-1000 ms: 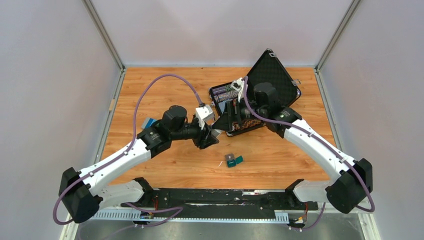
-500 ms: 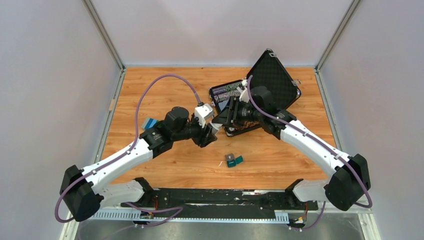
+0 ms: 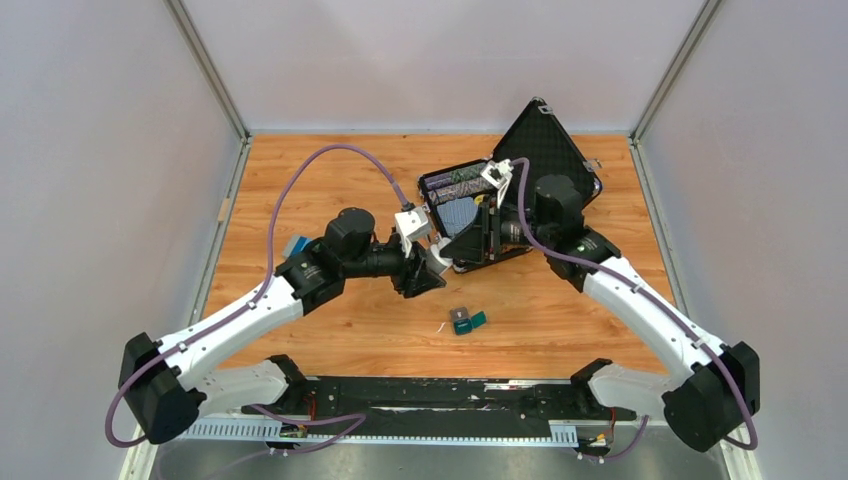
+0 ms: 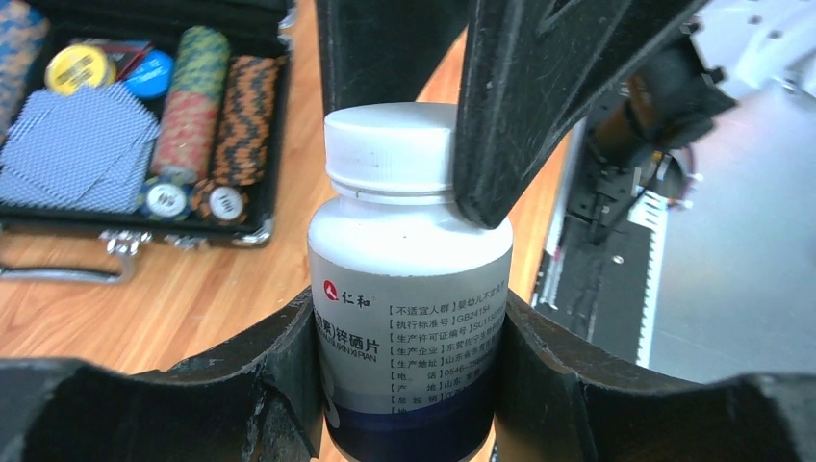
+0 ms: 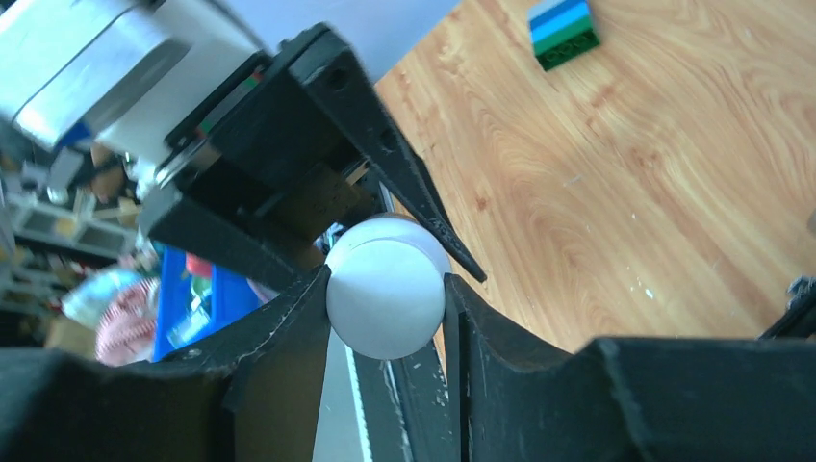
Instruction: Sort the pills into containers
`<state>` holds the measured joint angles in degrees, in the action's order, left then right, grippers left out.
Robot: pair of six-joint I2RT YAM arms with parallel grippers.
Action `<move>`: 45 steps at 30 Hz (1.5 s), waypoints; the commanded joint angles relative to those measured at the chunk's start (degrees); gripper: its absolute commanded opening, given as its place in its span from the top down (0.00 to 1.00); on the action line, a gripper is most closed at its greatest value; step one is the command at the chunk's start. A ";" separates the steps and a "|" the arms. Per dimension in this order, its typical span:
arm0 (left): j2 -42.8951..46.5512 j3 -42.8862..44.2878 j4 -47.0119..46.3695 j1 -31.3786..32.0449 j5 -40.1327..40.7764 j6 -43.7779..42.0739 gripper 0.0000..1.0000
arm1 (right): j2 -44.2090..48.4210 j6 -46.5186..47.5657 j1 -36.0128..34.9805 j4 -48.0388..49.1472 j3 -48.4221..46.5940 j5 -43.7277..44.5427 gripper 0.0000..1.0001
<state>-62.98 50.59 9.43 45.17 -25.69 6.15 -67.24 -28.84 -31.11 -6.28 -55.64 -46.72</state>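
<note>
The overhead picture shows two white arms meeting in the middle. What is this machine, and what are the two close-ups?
These are two robot arms bolted to a wooden table, each ending in a two-finger gripper. The overhead picture comes from a fixed camera above them; each close-up comes from a camera on one wrist. The left gripper clamps a white pill bottle by its body, and the right gripper grips its cap. On the table lie a small open teal box, a coloured block, and an open black case holding poker chips and cards.
</note>
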 commanded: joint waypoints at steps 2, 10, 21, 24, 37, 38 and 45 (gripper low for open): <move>3.01 1.75 -2.07 -0.61 -9.97 -4.16 1.00 | 4.92 16.03 -0.27 -0.39 -2.01 -13.94 0.80; 0.74 5.12 -1.47 -0.62 -20.82 -9.75 1.00 | 8.10 23.58 0.02 -3.17 -4.56 -11.71 0.84; -3.45 5.65 -5.31 -0.93 -16.23 -10.87 1.00 | 5.10 16.71 0.00 -3.50 -6.40 -3.48 0.75; -3.84 5.39 -6.66 -1.27 -17.49 -10.41 1.00 | 5.10 15.49 0.00 -2.28 -5.80 -3.15 0.58; -3.98 6.39 -6.88 -1.40 -5.90 -10.16 1.00 | 0.79 -9.75 -1.18 -17.52 -14.01 21.75 0.08; -3.98 6.50 -6.88 -1.40 -5.22 -10.08 1.00 | 0.84 -10.78 -1.61 -17.80 -13.83 22.62 0.09; -4.04 6.73 -7.46 -1.40 0.10 -9.25 1.00 | 0.79 -13.35 -3.14 -20.20 -13.73 26.87 0.08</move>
<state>-67.09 54.81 5.23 43.72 -29.21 -2.94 -66.37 -38.00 -33.71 -25.06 -68.03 -24.12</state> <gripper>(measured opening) 0.602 0.919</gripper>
